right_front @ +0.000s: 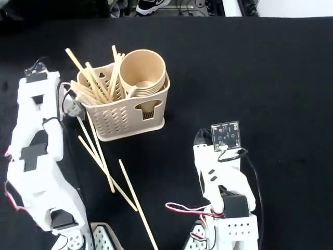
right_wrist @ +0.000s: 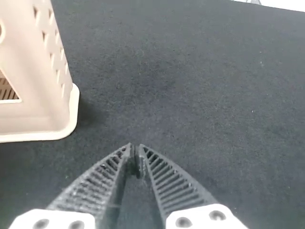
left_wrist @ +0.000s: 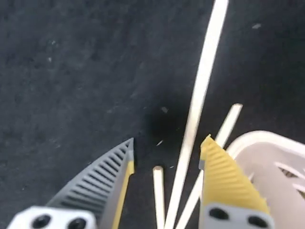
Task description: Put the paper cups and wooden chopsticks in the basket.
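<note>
Basket [right_front: 125,112] is standing left of centre on the table [right_front: 270,78]. Cups [right_front: 142,70] and sticks [right_front: 96,80] are rising out of its top, crowding any straight drop in. The sticks are fanning out over the left rim.

Left gripper [right_front: 73,107] is sitting just beside the basket's left wall, with little room between. Its jaws are standing apart around loose sticks [left_wrist: 200,105], and the basket rim is pressing close to the yellow finger [left_wrist: 224,176].

More loose sticks are lying slantwise across the cloth between the arms, in front of the basket.

Right gripper [right_wrist: 135,152], jaws together, is facing open cloth past the basket's corner. Wide bare cloth is running right of the basket and behind it.
</note>
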You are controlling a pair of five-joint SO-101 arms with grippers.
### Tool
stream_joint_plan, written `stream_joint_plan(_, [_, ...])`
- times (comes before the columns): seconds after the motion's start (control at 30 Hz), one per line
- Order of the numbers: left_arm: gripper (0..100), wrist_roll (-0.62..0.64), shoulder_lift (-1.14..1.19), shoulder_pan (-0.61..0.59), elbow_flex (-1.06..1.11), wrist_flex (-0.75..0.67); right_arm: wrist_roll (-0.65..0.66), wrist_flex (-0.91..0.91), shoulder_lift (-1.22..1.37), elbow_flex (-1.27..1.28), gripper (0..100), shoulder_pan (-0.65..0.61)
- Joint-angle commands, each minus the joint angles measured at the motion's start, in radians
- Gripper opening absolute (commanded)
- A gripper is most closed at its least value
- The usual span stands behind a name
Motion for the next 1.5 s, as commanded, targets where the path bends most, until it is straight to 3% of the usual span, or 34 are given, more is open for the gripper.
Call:
stream_joint_plan(0.0, [22,0.054,0.041,0.036,-0.097,0.006,0.008,0.002,-0.074,-0.004,1.2,0.008])
stream_joint_plan(0.13, [21,0.055,0.149,0.022,-0.139,-0.006,0.008,0.002,-0.074,-0.004,1.2,0.008])
stream_joint_plan(0.27, [3,0.051,0.207,-0.01,-0.179,0.002,0.008,0.002,-0.074,-0.004,1.2,0.008])
stream_joint_plan(0.5, [3,0.02,0.14,-0.074,-0.409,0.299,0.008,0.002,-0.074,-0.004,1.2,0.008])
stream_joint_plan(0.63, [3,0.017,0.009,-0.105,-0.576,0.445,0.008,0.002,-0.074,-0.004,1.2,0.008])
stream_joint_plan(0.73, [3,0.017,-0.137,-0.136,-0.642,0.463,0.008,0.002,-0.074,-0.004,1.2,0.008])
stream_joint_plan(1.0, [3,0.018,-0.775,-0.143,-0.526,0.454,0.008,0.002,-0.074,-0.004,1.2,0.008])
stream_joint_plan(1.2, [3,0.017,-1.255,-0.145,-0.409,0.13,0.008,0.002,-0.074,-0.004,1.2,0.009])
stream_joint_plan(1.47, [3,0.018,-1.662,-0.102,0.248,-0.404,0.008,0.002,-0.074,-0.004,1.2,0.008])
